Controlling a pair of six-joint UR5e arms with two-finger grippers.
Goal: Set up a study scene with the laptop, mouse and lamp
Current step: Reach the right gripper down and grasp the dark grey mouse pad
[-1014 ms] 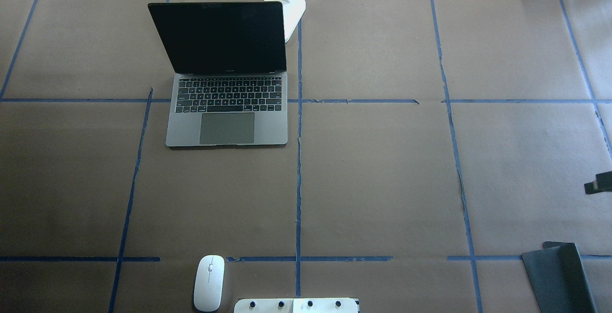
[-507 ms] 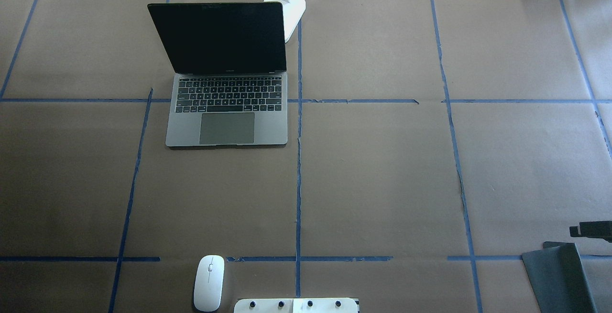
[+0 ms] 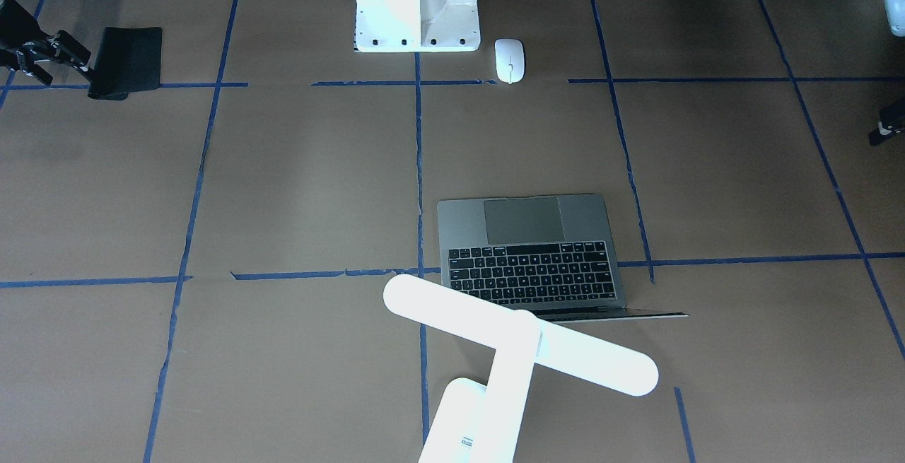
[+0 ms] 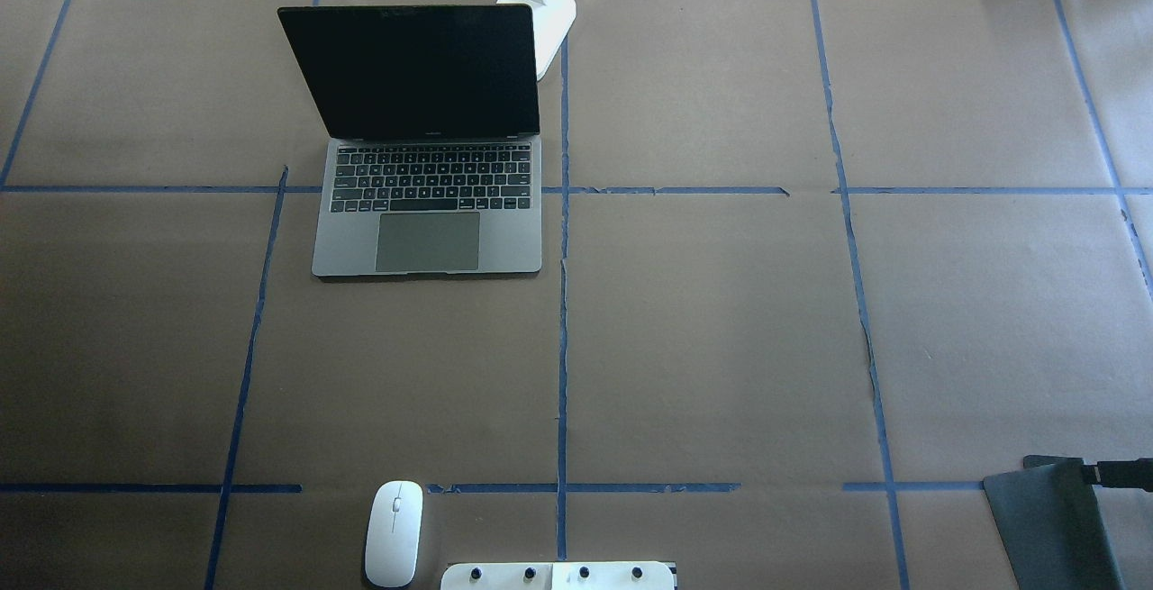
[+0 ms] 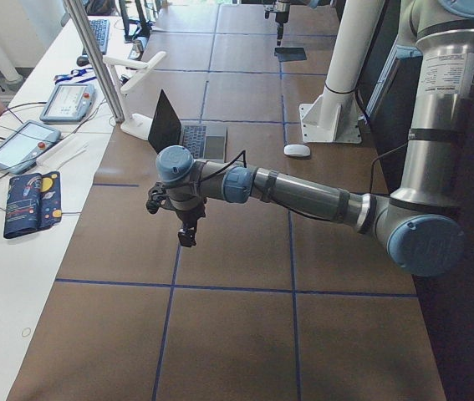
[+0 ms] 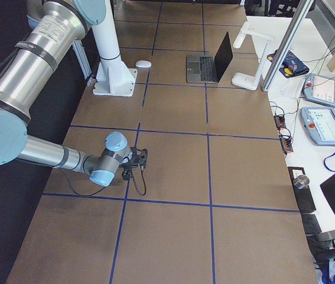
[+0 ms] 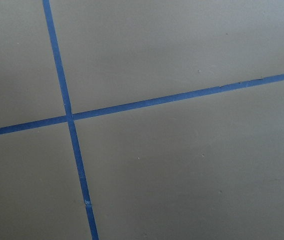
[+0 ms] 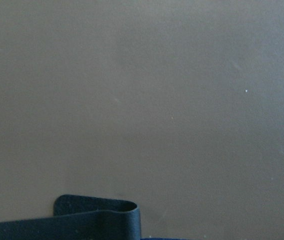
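The laptop [image 4: 428, 212] stands open at the far left-centre of the table, also in the front view [image 3: 530, 251]. The lamp's base [image 4: 551, 18] stands behind the laptop's right corner, and its T-shaped head [image 3: 520, 336] hangs over the laptop's screen edge. The mouse [image 4: 394, 531] lies near the robot's base, also in the front view [image 3: 510, 60]. My right gripper [image 3: 56, 60] hovers at the far edge of a black pad [image 4: 1045, 527], open and empty. My left gripper [image 5: 186, 236] hangs high over bare table far to the left; I cannot tell its state.
The white bolted pedestal [image 3: 417, 3] stands beside the mouse. The black pad [image 3: 131, 56] has one edge folded up, as the right wrist view [image 8: 81, 220] shows. Blue tape lines [image 4: 563, 347] grid the brown table cover. Tablets and cables lie beyond the far edge.
My right gripper has moved along the table's right edge toward the robot, from mid-table to the black pad's far edge. Laptop, mouse and lamp have not moved.
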